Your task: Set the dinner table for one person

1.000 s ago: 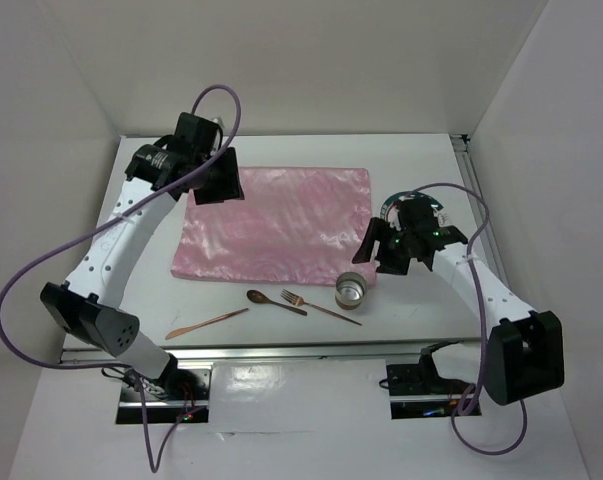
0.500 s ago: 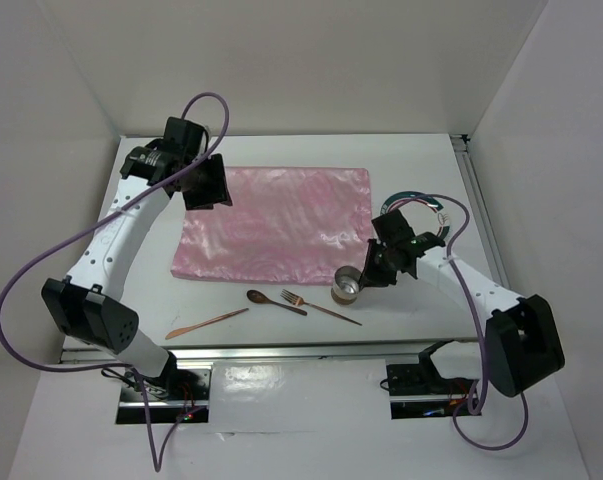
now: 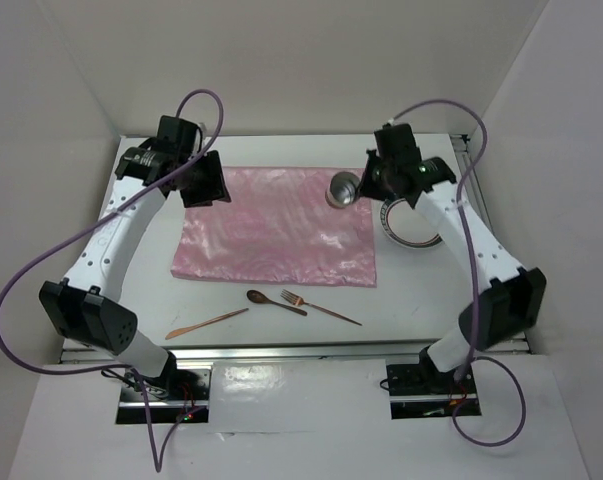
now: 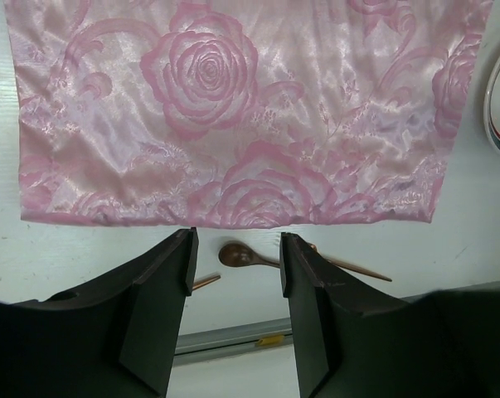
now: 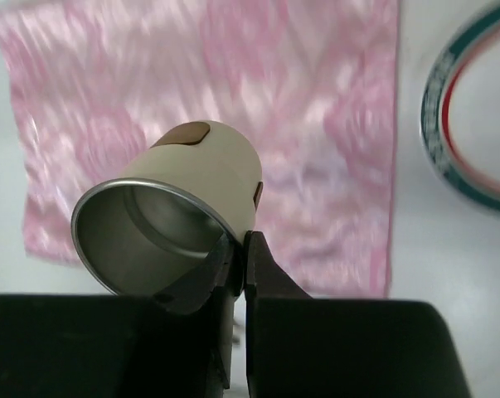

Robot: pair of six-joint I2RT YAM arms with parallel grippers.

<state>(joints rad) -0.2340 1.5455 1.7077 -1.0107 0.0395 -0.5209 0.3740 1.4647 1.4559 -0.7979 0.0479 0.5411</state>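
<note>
Pinching a tilted cup's (image 5: 204, 174) rim in the closed right gripper (image 5: 237, 246), arm reaching above the pink mat's (image 3: 271, 235) far right corner. Hovering the left gripper (image 4: 235, 259), jaws apart and empty, over the mat's far left corner. Lying beneath the mat: the white dinner table (image 3: 421, 295).

Your right gripper (image 5: 243, 247) has its jaws pinched tight on the rim of the cream cup (image 5: 201, 174), steel inside, mouth tipped toward the lens. Behind it you've got the pink rose mat (image 5: 316, 108). The striped plate (image 5: 439, 124) sits just off the mat's right edge on the white table (image 5: 436, 257).
</note>
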